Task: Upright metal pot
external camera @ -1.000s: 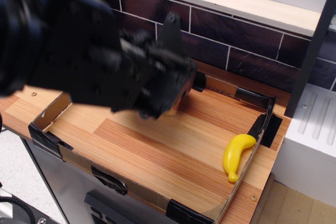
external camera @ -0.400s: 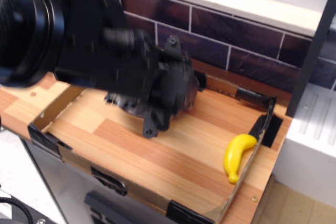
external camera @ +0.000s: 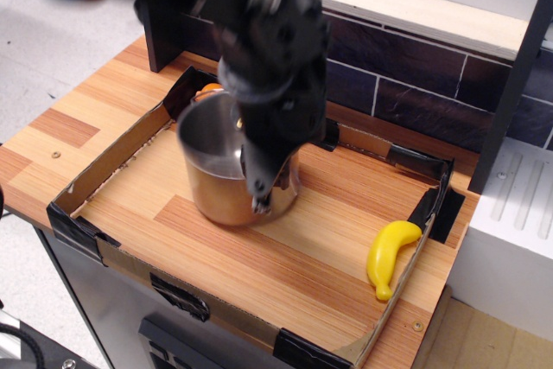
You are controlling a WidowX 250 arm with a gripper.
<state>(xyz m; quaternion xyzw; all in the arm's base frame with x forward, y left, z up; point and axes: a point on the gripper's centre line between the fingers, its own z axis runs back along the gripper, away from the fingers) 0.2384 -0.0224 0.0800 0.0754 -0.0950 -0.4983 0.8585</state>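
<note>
Black bulky arm [external camera: 259,32], motion-blurred; dark pincer [external camera: 263,187].

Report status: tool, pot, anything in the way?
Tool down at metal pot rim, blurred; grip state unclear. Pot standing, mouth up. Banana off to the side, not in the way.

A wooden countertop [external camera: 78,123] fills the middle of the frame. A low cardboard border [external camera: 216,304] patched with black tape [external camera: 180,293] fences off a rectangle of it. A yellow banana [external camera: 388,256] lies inside the fence at the lower right, just beside its right wall. A small orange object [external camera: 208,88], mostly hidden, shows near the fence's upper left corner. Dark brick-pattern tiles [external camera: 406,84] line the wall behind, beneath a pale shelf [external camera: 415,10]. A white ribbed surface [external camera: 523,200] sits at the right edge.
</note>
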